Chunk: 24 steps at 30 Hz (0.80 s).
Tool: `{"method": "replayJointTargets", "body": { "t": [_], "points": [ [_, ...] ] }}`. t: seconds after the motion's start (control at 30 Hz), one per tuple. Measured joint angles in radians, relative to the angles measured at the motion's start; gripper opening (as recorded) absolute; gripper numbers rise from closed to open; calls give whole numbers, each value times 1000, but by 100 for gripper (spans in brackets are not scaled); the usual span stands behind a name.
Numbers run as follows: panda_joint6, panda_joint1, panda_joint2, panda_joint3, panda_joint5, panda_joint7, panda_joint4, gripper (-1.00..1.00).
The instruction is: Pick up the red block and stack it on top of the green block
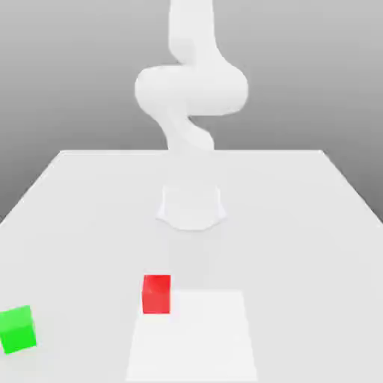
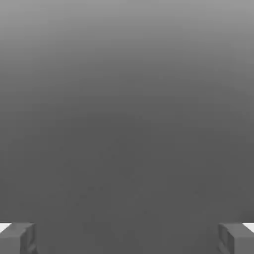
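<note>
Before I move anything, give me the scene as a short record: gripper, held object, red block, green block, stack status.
gripper: open, fingertips wide apart in the hand view
held: nothing between the fingers
red block: on the table, at the far-left corner of the pale patch in the exterior view
green block: on the table, near the exterior view's left edge, turned at an angle
stack: not made; blocks apart

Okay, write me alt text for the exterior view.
A red block sits on a white table, at the back corner of a brighter white patch on the exterior view's left side of it, with a green block apart from it near the left edge. Behind them stands a white robot arm.
</note>
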Motion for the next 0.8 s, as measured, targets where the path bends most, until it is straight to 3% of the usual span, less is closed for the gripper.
{"method": "replayJointTargets", "body": {
  "t": [0.57, 0.8],
  "points": [
    [441, -37, 607, -126, -28, -152, -503, 0],
    [680, -87, 901, -52, 103, -260, -502, 0]
  ]
}}
